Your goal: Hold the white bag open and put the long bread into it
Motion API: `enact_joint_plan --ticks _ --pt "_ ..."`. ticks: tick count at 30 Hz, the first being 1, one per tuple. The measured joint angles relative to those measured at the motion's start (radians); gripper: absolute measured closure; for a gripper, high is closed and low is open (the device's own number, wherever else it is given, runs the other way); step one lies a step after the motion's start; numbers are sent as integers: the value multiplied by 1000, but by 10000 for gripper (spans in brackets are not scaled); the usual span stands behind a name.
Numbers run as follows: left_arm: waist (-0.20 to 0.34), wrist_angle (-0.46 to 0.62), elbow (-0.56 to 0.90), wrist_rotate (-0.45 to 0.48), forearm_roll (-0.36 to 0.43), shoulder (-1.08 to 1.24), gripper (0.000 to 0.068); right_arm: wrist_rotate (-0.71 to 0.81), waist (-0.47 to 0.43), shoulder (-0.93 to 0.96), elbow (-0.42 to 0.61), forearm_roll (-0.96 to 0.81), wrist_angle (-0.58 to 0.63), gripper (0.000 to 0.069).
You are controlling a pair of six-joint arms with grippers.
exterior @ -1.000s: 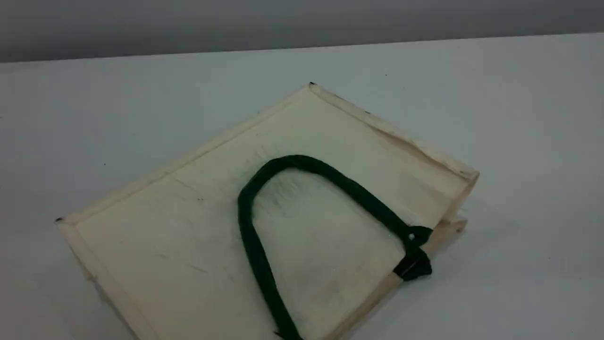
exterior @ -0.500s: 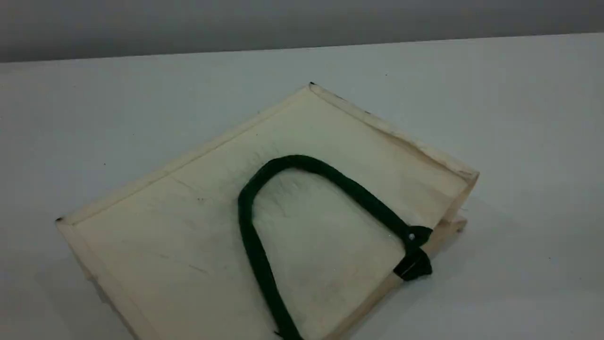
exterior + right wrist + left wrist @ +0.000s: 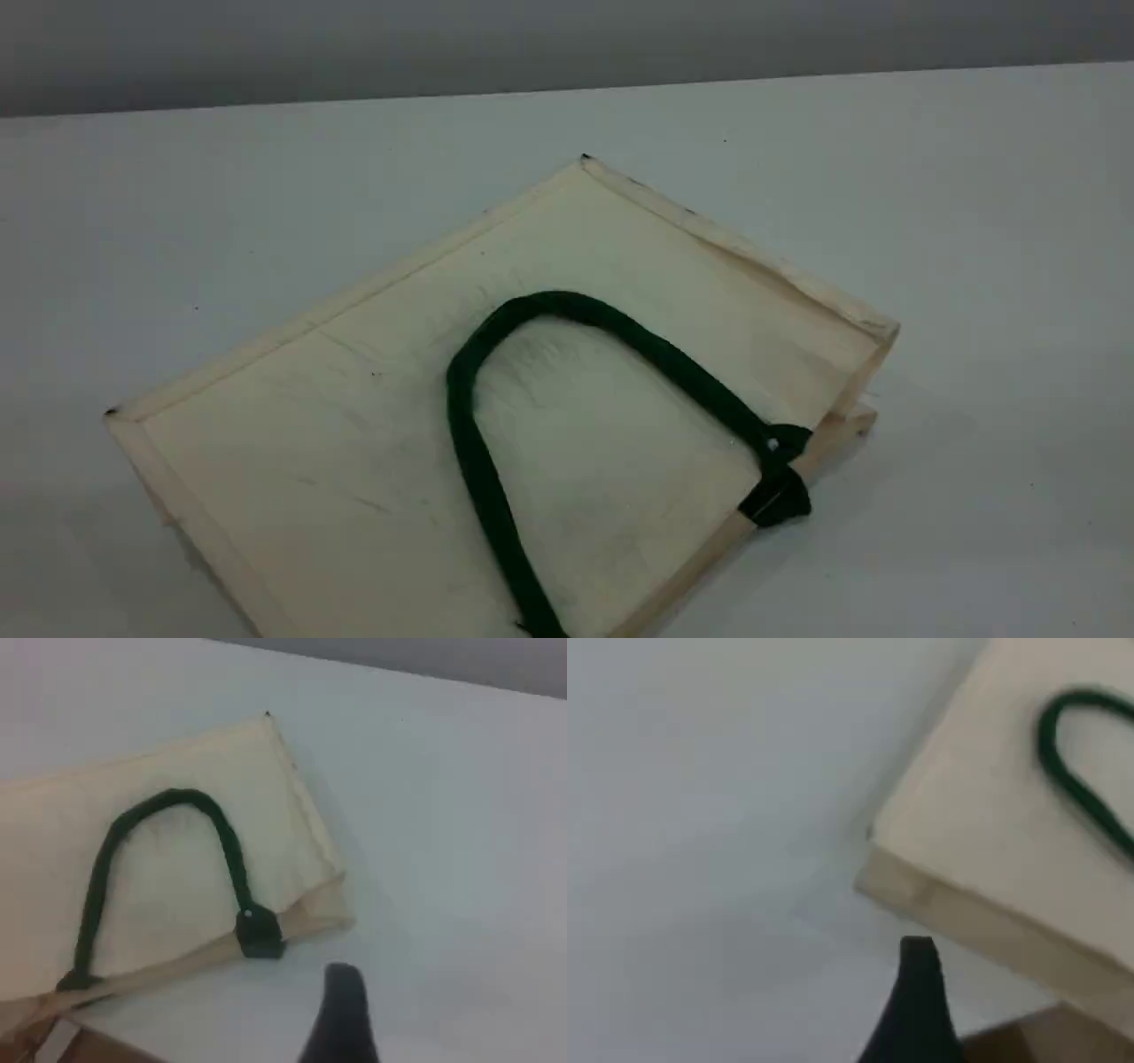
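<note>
The white bag (image 3: 354,425) lies flat on the table, its mouth edge toward the lower right. One dark green handle (image 3: 469,443) loops across its top face. The left wrist view shows a bag (image 3: 992,833) corner and part of the handle (image 3: 1063,771); the left gripper's dark fingertip (image 3: 917,961) hangs just off that corner, holding nothing. In the right wrist view the bag (image 3: 275,815) and its handle (image 3: 221,828) sit upper left. The right gripper's fingertip (image 3: 341,992) hovers over bare table beside the mouth edge, empty. The long bread is out of view. Neither arm shows in the scene view.
The pale grey table (image 3: 974,221) stretches around the bag, with its far edge against a grey wall (image 3: 567,44). A brownish patch (image 3: 1050,1036) shows beyond the bag's side in the left wrist view; I cannot tell what it is.
</note>
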Motion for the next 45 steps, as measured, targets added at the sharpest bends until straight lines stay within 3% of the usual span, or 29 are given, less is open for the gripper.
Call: enact_joint_plan --ticks 4,14,27,32,35,42,45 --pt "0 -66 34 -34 -10 0 150 0 0 0 0 0 0 160" --pt "0 -69 36 -34 -6 0 150 -1 -13 0 0 0 0 160" --pt "0 -67 36 -33 -6 0 150 -1 -314 -1 0 1 0 160" --pt "3 -67 36 -33 -6 0 150 -1 -338 -52 0 2 0 160" --pt "40 -68 35 -33 -7 0 150 -1 -338 -53 -3 3 6 160" --pt "207 -68 35 -32 -6 -22 150 -1 -337 -51 -3 5 6 160" --pt "232 -68 35 -32 -6 -59 150 -1 -336 -51 -3 5 6 160"
